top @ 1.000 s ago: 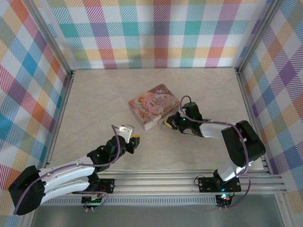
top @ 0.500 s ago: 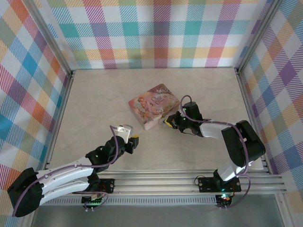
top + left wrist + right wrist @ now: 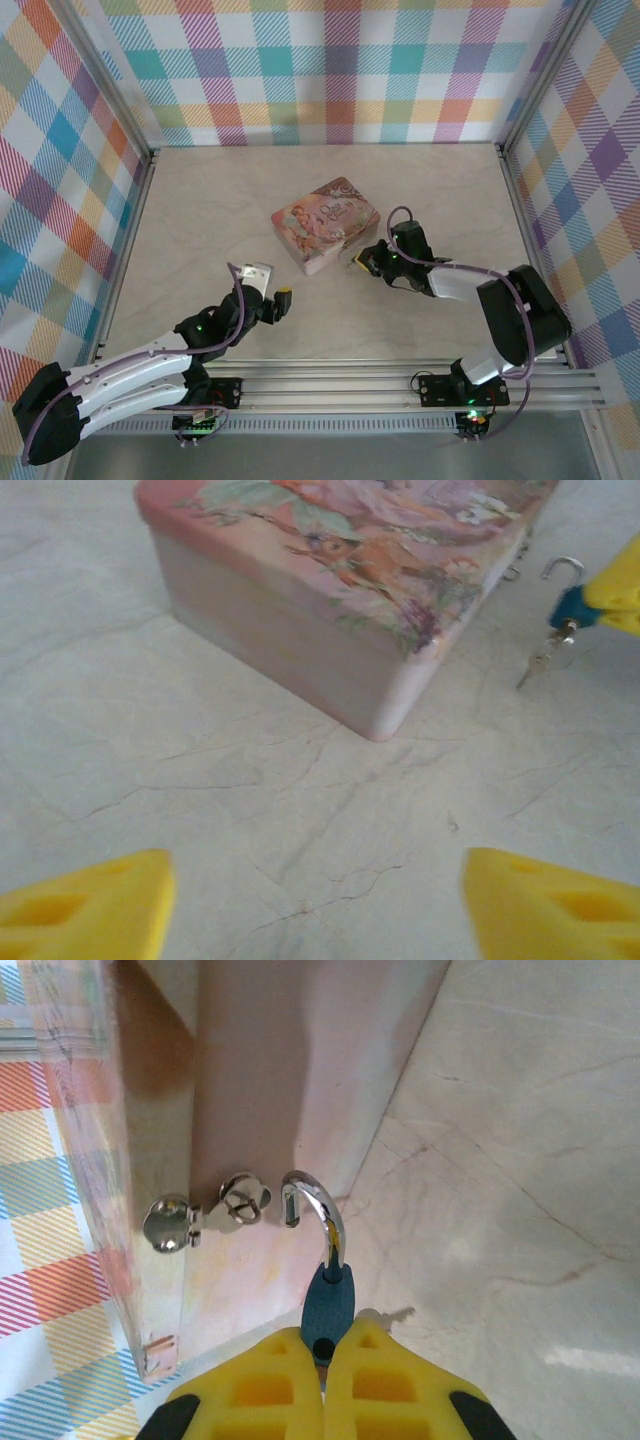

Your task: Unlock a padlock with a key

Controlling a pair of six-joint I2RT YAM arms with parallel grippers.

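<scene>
The padlock [image 3: 327, 1305] is pinched by its small blue body between the closed yellow fingers of the right gripper [image 3: 325, 1350]. Its thin silvery shackle [image 3: 320, 1210] is swung open into a hook just ahead of that gripper. The free end sits next to the clasp [image 3: 205, 1215] on the side wall of the pink floral tin box [image 3: 250, 1070]; whether the two touch cannot be told. In the left wrist view a small key [image 3: 537, 664] is seen hanging below the blue body. On the side of the right gripper away from the tin, bare surface is left free. The left gripper [image 3: 315, 905] is spread wide with nothing between its fingers; a corner of the tin lies ahead of it, with bare surface between. The table [image 3: 200, 200] is pale and marbled with fine veins, and is bounded by metal rails [image 3: 126, 250] and pastel plaid walls [image 3: 330, 70].
</scene>
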